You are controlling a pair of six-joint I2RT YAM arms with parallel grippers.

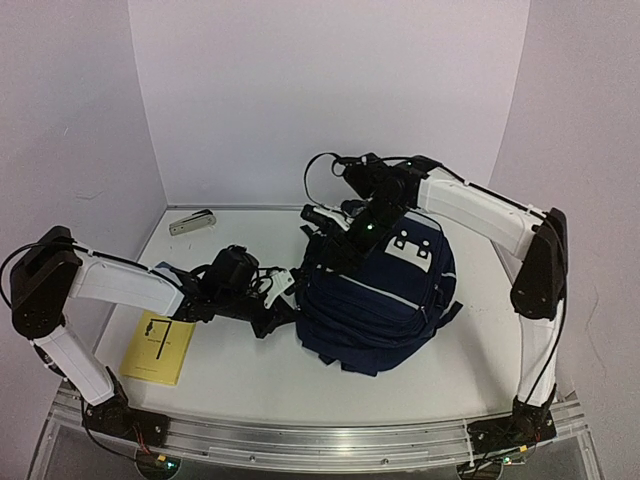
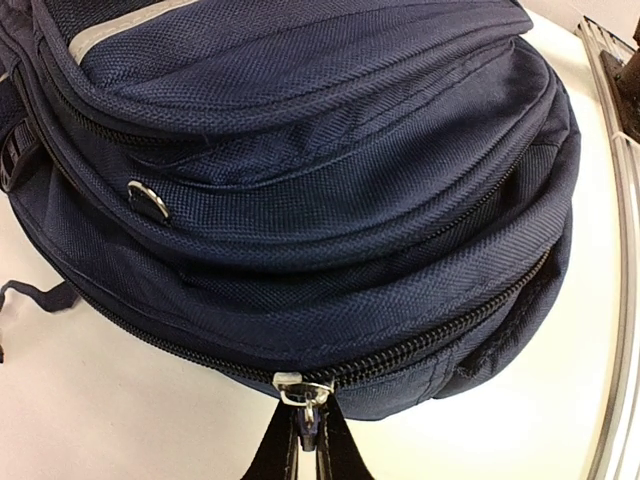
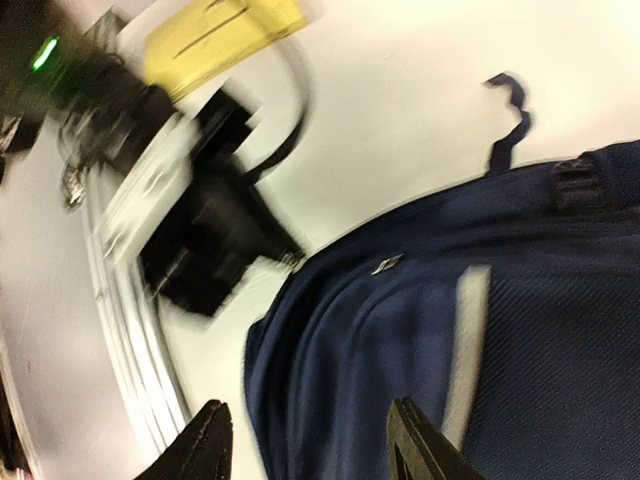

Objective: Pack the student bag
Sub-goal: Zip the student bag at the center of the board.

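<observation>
Top external view, item one: student bag (image 1: 385, 300), dark navy fabric, lying on the table (image 1: 240, 375) with its white patch turned up, toward the back wall. The body is soft and slumping, and the cloth folds in rolls between the zip lines. I judge it will sag and slide rather than hold shape if pulled from one point. I cannot tell its weight. It looks bulky, and I expect it to drag on the table rather than lift cleanly.

Item two: left gripper (image 2: 303, 425), at the side of the bag facing the left arm, closed on the small metal zip pull (image 2: 298, 390) of the lowest zip. In my judgement this is the best hold for opening. The metal is small, stiff and slippery, so I would pull along the line of teeth, not away from it.

Item three: right gripper (image 3: 310, 445), above the bag's top end, fingers spread apart and holding nothing. Its wrist view is blurred. I judge it well placed to pin the fabric while the zip runs.

Item four: yellow booklet (image 1: 160, 345), well to the left of the bag.

Item five: small grey object (image 1: 192, 222), behind and left of the bag, kind unclear.
</observation>
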